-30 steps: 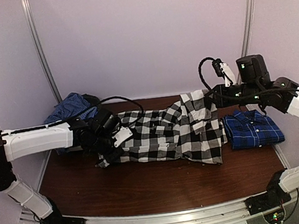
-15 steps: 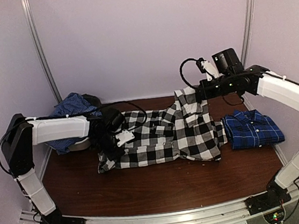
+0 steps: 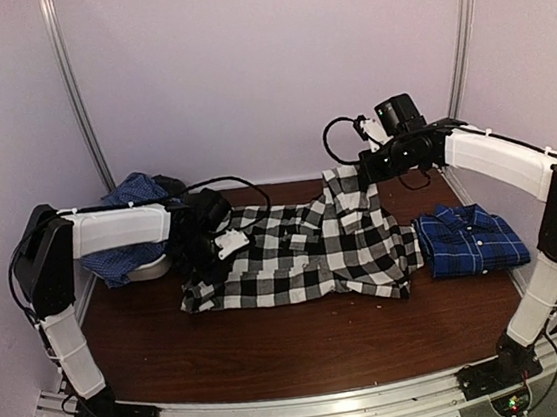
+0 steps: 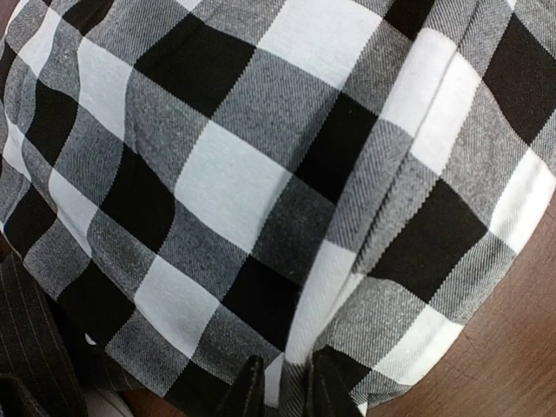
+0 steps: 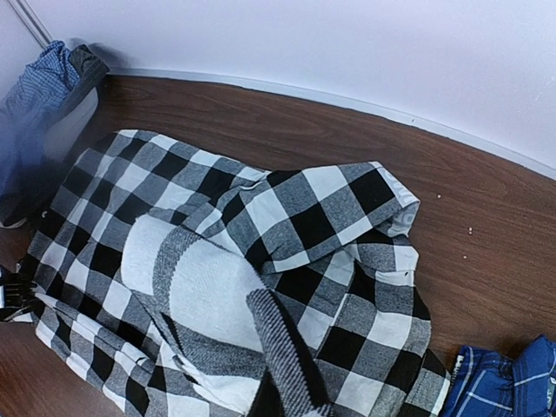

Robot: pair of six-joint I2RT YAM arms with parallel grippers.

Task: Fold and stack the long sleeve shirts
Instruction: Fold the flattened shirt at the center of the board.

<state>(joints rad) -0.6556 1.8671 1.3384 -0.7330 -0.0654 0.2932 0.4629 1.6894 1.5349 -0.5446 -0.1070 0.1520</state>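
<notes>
The right claw (image 3: pixel 348 173) clenches the check shirt (image 3: pixel 294 257), fingertips hidden; left claw (image 4: pixel 282 384) straddles cloth, grip unclear.

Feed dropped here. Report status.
Left jaws shut on check shirt at its left end, right jaws hold its far edge raised. Shirt spread, not folded. Blue shirt folded at right.

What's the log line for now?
left gripper: check shirt hem between fingers, grip unclear | right gripper: shut on check shirt, corner lifted | blue shirt: folded
</notes>
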